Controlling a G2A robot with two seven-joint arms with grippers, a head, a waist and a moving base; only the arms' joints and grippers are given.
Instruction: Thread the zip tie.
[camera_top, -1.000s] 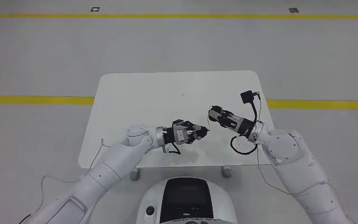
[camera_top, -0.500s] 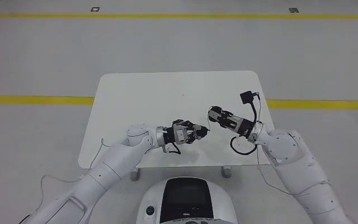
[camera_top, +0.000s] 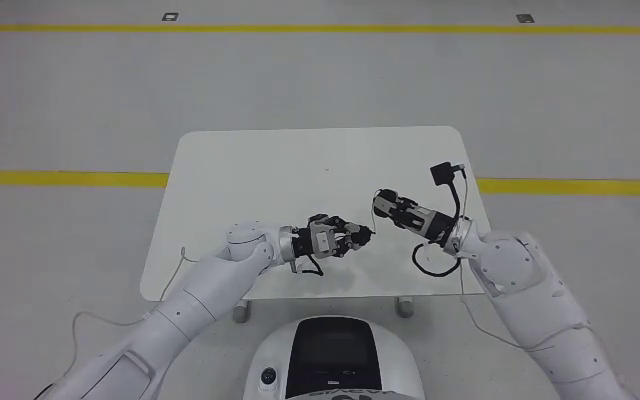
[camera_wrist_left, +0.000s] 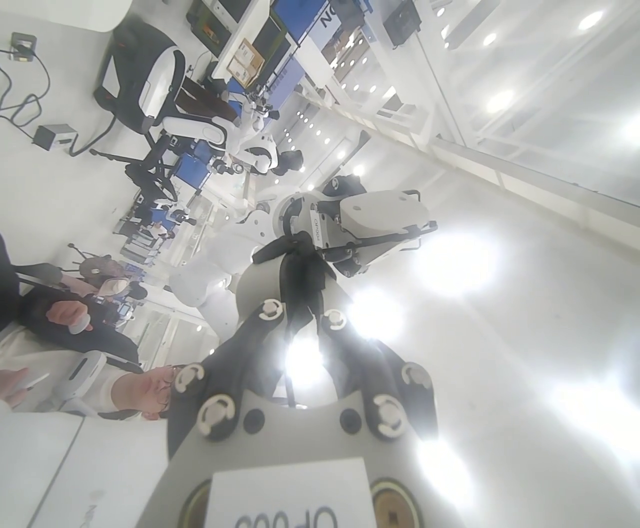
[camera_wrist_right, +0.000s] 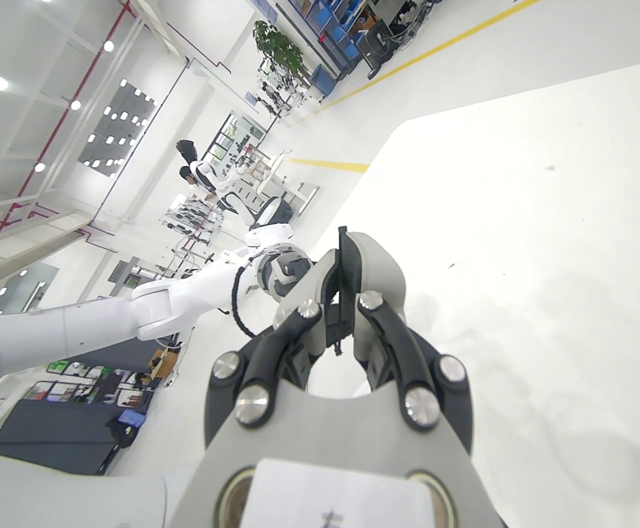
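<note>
Nothing has shifted; both arms stay put. The right gripper (camera_top: 380, 202) clamps the zip tie (camera_wrist_right: 342, 280), a thin black ribbed strap. The left gripper (camera_top: 360, 236) pinches it too, above the worktop's (camera_top: 250, 170) middle.

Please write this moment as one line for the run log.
left gripper: shut on black strip | right gripper: shut on zip tie | both above table, apart
</note>
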